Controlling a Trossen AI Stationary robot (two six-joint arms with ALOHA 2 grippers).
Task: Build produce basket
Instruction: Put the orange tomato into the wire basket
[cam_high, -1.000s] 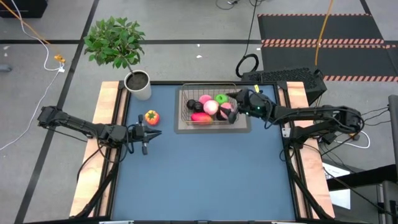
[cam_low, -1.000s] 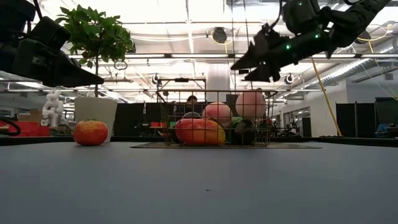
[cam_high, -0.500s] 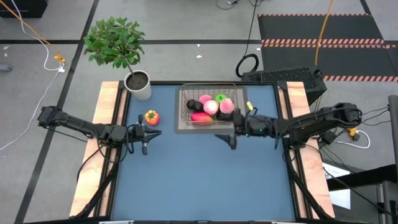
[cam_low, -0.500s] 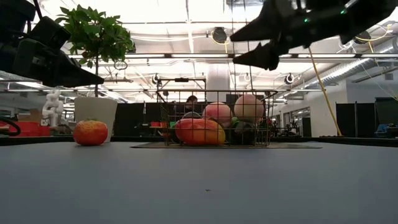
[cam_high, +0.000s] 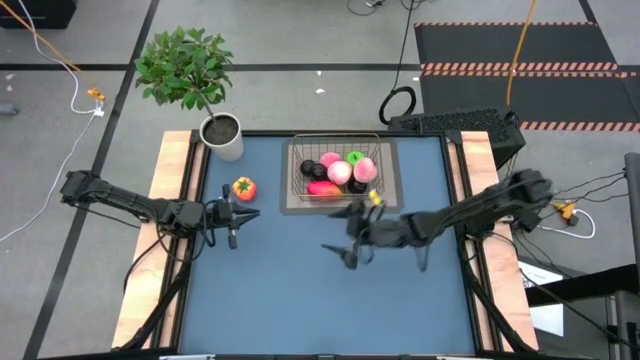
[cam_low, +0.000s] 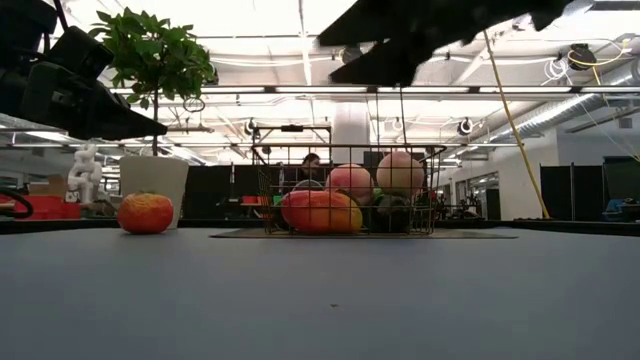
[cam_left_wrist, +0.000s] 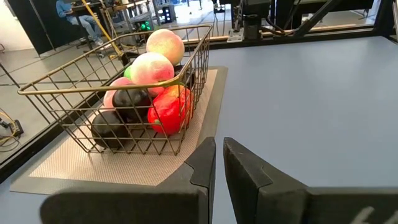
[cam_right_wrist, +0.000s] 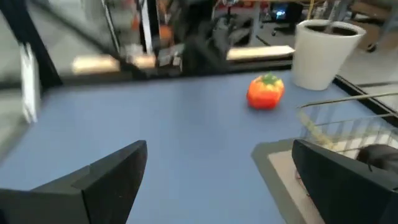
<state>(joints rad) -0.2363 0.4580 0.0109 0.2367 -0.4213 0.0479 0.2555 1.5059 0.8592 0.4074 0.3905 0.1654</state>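
Blue matting covers the table, and on it one piece of produce is left loose: the orange-red one with green top, which lies well apart from the right pincer, ahead of it and across open table, as the right wrist view shows. The basket stands on a grey mat beyond that pincer and just to its side, and the rest of the produce is already gathered inside it. The right pincer is held above the table with its fingers spread wide and nothing between them, so a reach for the loose piece is judged to be the step in hand. The approach is best made low and level, with the spread fingers brought to either side of the round body before being pressed in. The left pincer waits just beside that piece, fingers nearly pressed together and empty, and should be given room. A white plant pot stands past the fruit and should not be knocked.
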